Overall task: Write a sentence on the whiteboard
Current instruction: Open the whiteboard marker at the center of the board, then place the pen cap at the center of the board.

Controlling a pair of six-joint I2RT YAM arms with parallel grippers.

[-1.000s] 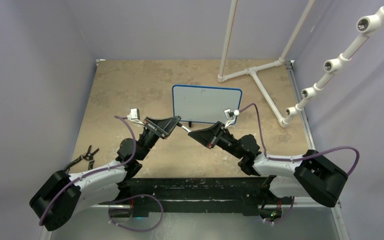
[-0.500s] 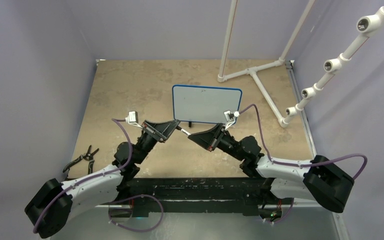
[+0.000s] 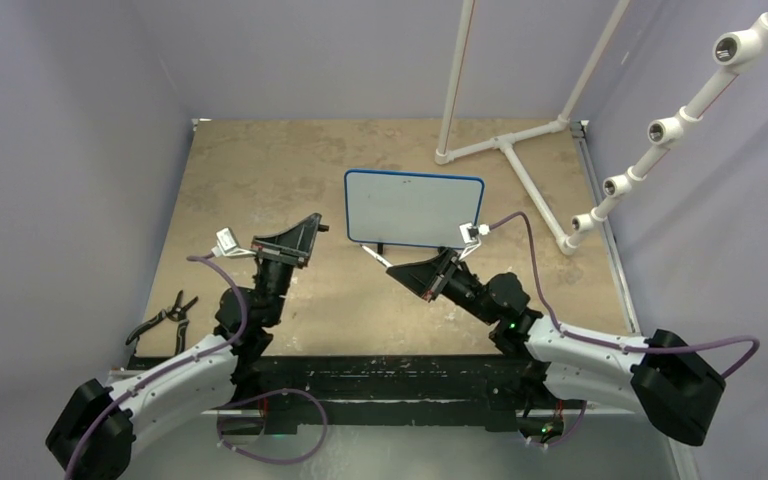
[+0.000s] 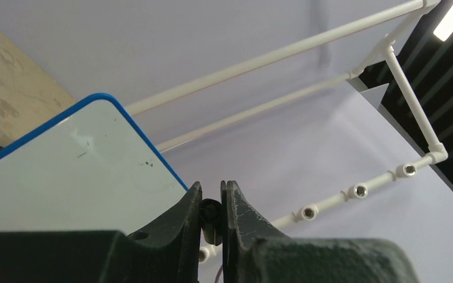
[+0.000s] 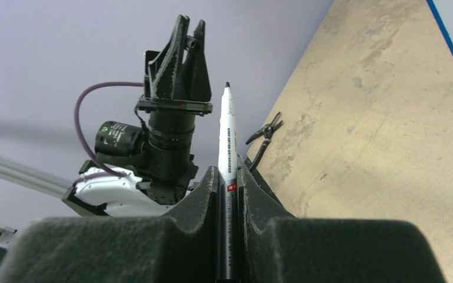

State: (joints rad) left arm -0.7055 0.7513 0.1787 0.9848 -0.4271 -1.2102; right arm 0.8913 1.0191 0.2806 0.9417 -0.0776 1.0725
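Blue-rimmed whiteboard (image 3: pixel 413 207) stands beyond right fingers (image 5: pixel 203 200) gripping marker (image 5: pixel 227 135), left fingers (image 4: pixel 177 227) pinching cap (image 4: pixel 211 215).

Black pliers (image 3: pixel 164 322) lie near the table (image 3: pixel 260 170) left edge, white pipe frame (image 3: pixel 506 143) far right.

Lab cell: purple walls (image 3: pixel 60 150), PVC-pipe frame (image 3: pixel 505 144)

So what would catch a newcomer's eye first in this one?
The right gripper clamps a white marker with its tip bare, just in front of the whiteboard. To its left, the left gripper pinches a small dark cap. The blue-rimmed board stands mid-table with no writing visible on it.
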